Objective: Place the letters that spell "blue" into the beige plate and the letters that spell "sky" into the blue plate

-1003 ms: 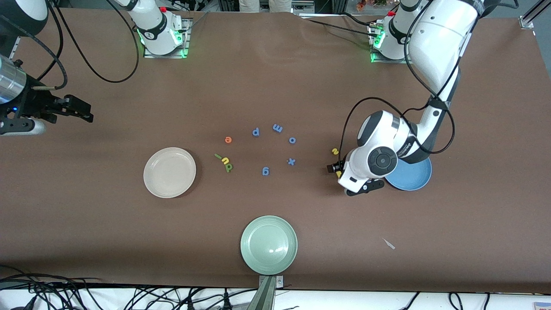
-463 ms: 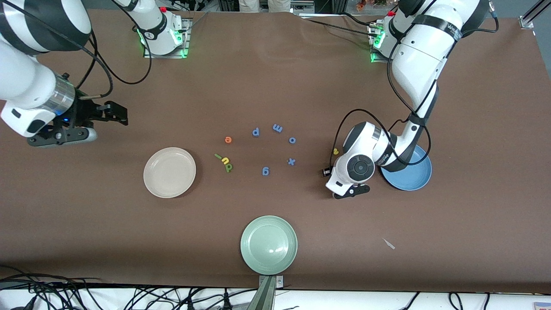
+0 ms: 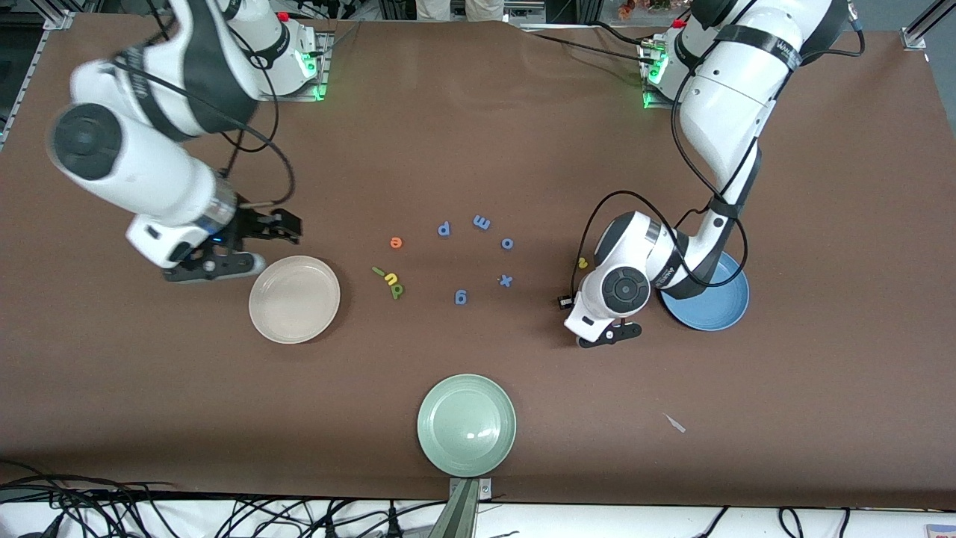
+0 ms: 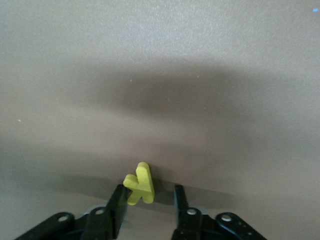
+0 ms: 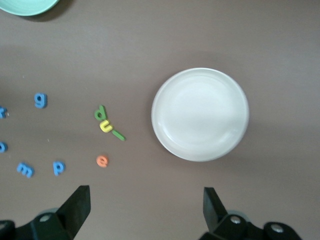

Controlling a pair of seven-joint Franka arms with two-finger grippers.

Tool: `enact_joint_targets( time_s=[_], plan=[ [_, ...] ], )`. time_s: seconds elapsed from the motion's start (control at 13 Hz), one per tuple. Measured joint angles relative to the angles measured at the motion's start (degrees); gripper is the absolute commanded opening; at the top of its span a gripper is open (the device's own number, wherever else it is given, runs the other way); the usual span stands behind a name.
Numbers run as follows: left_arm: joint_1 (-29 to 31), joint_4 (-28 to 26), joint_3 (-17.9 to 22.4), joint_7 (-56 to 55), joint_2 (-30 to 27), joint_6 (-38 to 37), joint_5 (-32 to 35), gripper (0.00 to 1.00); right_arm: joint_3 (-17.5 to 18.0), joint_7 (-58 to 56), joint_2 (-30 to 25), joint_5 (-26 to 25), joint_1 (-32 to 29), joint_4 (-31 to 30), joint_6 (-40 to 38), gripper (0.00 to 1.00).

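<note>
A robotics lab, set up for recording manipulation trials. Two white robot arms, the right arm [image 3: 142,164] and the left arm [image 3: 721,112], stand on metal base plates [image 3: 287,82] lit green along one edge of a wide surface [image 3: 478,149] covered in brown sheeting. Black cables [image 3: 89,508] lie in a tangle past the edge nearest the front camera, where a metal camera mount [image 3: 464,504] is fixed. Aluminium framing [image 3: 919,26] shows at one corner by the left arm's base.

A matt brown cloth-like sheet covers the bench [image 3: 478,134]. The pale green plate [image 3: 466,424] looks glossy, the beige plate [image 3: 294,299] smooth. The yellow "k" [image 4: 140,183] looks like matt foam.
</note>
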Motion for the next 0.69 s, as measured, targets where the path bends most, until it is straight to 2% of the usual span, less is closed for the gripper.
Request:
enact_joint_targets(
  time_s=[0.08, 0.46, 0.69],
  plan=[
    [0.01, 0.0, 0.07, 0.0, 0.04, 0.52, 0.04, 0.0, 1.26, 2.23, 0.34, 0.0, 0.29, -2.52, 3.59, 1.0],
    [1.11, 0.22, 0.51, 0.03, -0.21, 0.62, 0.51, 0.0, 8.7, 14.41, 1.9, -0.68, 0.55, -18.44, 25.13, 1.0],
    [1.79, 1.63, 1.16, 0.09, -2.94, -5.97, 1.91, 0.03, 11.18, 19.66, 2.93, -2.44, 0.6, -26.47, 35.59, 1.0]
  ],
)
